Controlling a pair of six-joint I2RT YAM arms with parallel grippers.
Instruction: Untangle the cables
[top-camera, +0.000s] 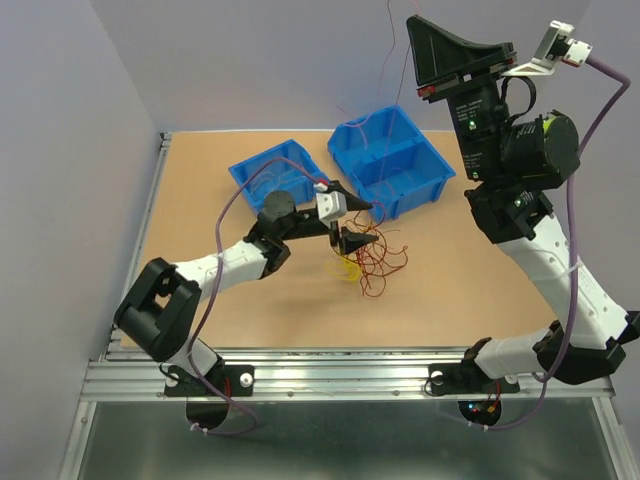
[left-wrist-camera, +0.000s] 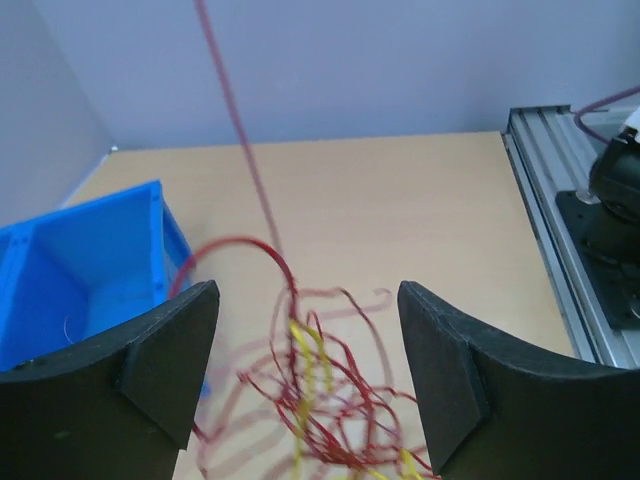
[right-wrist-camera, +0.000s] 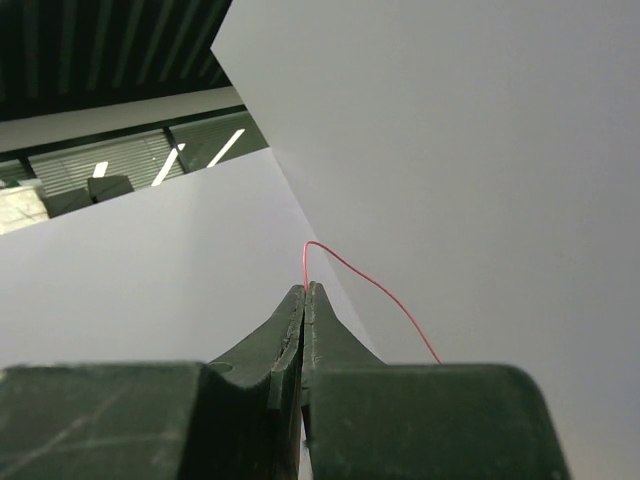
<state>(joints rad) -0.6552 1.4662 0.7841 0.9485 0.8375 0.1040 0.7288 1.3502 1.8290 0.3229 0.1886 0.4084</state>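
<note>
From the top camera, the cables (top-camera: 372, 262) hang as a loose red and yellow knot above the table (top-camera: 200, 210), just in front of two blue bins (top-camera: 390, 160). The left gripper (top-camera: 354, 218) is spread open over the knot's edge. The right gripper (top-camera: 428, 42) is raised high above the far bin, and a single red strand (top-camera: 391, 30) runs up toward it. Nothing pins the bundle down, so a higher lift may well carry the whole hanging knot higher instead of freeing one wire. In the left wrist view the fingers (left-wrist-camera: 165, 360) stand wide apart on either side of the tangle, gripping nothing. The red strand (left-wrist-camera: 232, 110) climbs nearly straight out of the loops and looks taut, with yellow wire (left-wrist-camera: 300, 350) wound among the red where it leaves. If the left gripper closed here, it could catch several loops at once, the lifted strand among them, and cinch the knot tighter. One of the blue bins (left-wrist-camera: 80, 270) sits just to the left, and its wall could snag trailing loops. In the right wrist view the jaws are pressed together on the hair-fine strand (right-wrist-camera: 370, 285), which arcs away from the very tips. A wire that thin, pinched only at the tips, could slip free under tension and drop back onto the table.
</note>
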